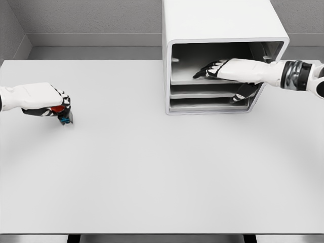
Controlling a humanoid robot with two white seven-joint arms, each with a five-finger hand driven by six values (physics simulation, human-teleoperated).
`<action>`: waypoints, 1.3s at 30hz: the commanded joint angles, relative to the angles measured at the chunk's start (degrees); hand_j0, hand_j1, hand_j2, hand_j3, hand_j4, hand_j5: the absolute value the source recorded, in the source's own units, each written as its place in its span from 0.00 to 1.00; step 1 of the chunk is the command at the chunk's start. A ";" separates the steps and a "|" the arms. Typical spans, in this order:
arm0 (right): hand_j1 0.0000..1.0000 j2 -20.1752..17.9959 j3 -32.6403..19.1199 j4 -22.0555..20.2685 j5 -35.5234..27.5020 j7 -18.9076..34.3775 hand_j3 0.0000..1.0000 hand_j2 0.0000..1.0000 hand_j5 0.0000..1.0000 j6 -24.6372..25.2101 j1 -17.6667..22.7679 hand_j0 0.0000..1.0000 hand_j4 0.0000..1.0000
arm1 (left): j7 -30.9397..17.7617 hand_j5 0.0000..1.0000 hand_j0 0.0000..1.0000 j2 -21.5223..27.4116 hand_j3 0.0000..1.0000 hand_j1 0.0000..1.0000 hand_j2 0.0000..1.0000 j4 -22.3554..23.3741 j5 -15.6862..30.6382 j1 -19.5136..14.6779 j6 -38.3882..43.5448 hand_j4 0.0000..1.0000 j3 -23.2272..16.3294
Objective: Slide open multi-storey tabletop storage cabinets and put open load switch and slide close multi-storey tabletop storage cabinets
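A: Load switch [62,114]? I see it on the table's [152,172] left side, gripped tight by my left hand [43,99].

B: Right hand [215,69]?

A: Inside the cabinet [217,30], fingers flat, holding nothing.

A wide, flat, pale grey counter [152,177] fills most of the scene. Beyond its far edge stands a textured grey wall [91,17] with a lighter baseboard strip [96,39] running left to right.

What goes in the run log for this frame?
left hand: shut on switch | right hand: open, inside cabinet | switch: not stored
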 commanded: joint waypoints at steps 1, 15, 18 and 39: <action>1.00 -0.79 -0.19 -0.44 -0.42 -0.01 1.00 1.00 1.00 0.10 0.00 1.00 1.00 | 0.02 0.38 0.38 0.15 0.38 0.38 0.38 -0.12 0.44 0.00 0.11 0.38 0.12; 1.00 -3.07 -0.37 -4.92 -0.60 -0.01 1.00 1.00 1.00 0.10 2.11 1.00 1.00 | 0.46 0.35 0.35 1.03 0.35 0.35 0.35 -3.73 1.06 -0.79 0.11 0.35 0.12; 1.00 -4.13 -0.54 -5.62 -0.60 -0.01 1.00 1.00 1.00 0.10 2.29 1.00 1.00 | 0.46 0.35 0.35 1.82 0.35 0.35 0.35 -6.36 1.06 -0.88 0.11 0.35 0.12; 1.00 -7.91 -3.36 -11.95 -0.78 -0.01 1.00 1.00 1.00 0.10 6.86 1.00 1.00 | 0.63 0.35 0.35 6.13 0.35 0.35 0.35 -15.77 3.26 -1.14 0.11 0.35 -0.32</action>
